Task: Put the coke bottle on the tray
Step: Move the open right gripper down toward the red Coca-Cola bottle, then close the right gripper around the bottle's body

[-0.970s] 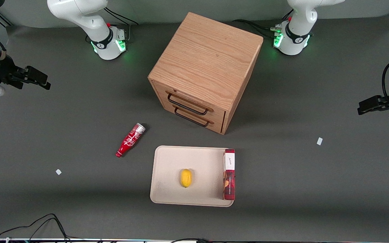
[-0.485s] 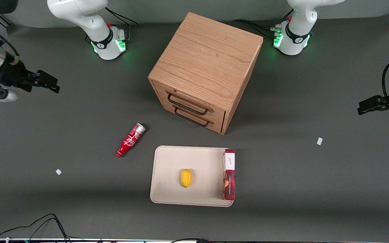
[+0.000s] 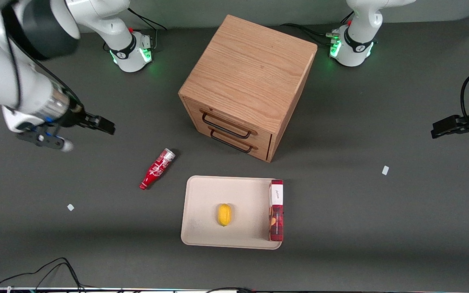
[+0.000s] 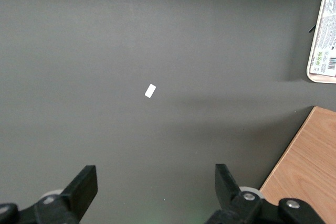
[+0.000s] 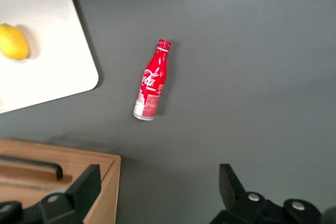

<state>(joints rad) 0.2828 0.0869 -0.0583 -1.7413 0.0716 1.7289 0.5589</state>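
Spread hand (image 5: 157, 192) hangs above the tabletop (image 3: 96, 244); only the wrist view shows the gap, coke bottle (image 5: 150, 81) lying beside tray (image 5: 47, 72).

On the worktop (image 3: 381, 224) there is one coke bottle (image 3: 156, 168), one tray (image 3: 206, 195), one lemon (image 3: 224, 214), one red box (image 3: 276, 210), one wooden cabinet (image 3: 247, 77) with two drawers, and two small white scraps, at 9 o'clock (image 3: 70, 207) and 3 o'clock (image 3: 385, 170) from the tray. One working end effector (image 3: 106, 127) hangs spread wide above.
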